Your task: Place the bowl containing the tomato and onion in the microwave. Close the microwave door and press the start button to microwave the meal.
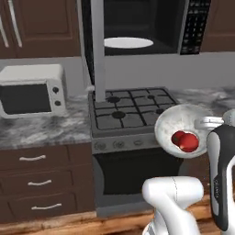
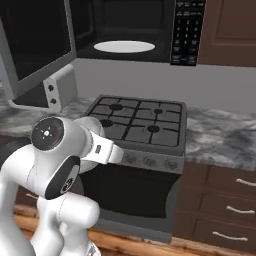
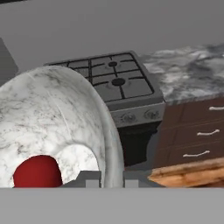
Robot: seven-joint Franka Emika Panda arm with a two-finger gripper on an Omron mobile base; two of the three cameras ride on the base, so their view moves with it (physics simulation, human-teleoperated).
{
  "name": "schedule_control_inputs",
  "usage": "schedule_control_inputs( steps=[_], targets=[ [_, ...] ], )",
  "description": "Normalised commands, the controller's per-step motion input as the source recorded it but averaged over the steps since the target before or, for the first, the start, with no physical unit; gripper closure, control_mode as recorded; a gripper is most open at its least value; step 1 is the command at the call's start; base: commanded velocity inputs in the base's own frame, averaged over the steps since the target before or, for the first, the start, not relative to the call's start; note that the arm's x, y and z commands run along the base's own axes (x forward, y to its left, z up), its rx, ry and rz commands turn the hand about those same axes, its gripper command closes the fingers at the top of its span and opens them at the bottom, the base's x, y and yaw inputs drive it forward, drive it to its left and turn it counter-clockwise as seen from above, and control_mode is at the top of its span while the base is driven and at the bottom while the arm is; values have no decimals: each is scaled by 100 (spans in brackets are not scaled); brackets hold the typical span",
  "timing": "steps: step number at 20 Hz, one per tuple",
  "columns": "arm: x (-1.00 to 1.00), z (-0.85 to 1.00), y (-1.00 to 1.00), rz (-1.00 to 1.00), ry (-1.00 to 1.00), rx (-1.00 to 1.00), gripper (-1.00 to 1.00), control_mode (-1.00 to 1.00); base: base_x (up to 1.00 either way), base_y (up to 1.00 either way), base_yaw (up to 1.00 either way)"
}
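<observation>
Fingers (image 3: pixel 105 180) clamped on rim of round speckled stone bowl (image 1: pixel 179 124), tilted.

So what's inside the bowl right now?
The bowl holds two red rounded items low against its wall. Which is tomato or onion can't be told; the hand view shows one.

No readable text found; keypad marks on microwave (image 2: pixel 150 30) control panel (image 2: pixel 187 30) too small to be read.
</observation>
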Motion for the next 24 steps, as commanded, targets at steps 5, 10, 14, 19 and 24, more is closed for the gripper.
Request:
schedule_control_inputs(
  steps=[5,10,14,19,24],
  targets=[
    [0,0,0,0,0,0,100,100,42,-48,49],
    [0,0,0,0,0,0,100,100,36,-44,47],
    [0,0,0,0,0,0,100,100,21,-55,41],
    [0,0,0,0,0,0,100,100,17,-64,32],
    [0,0,0,0,0,0,100,100,6,-60,12]
  ],
)
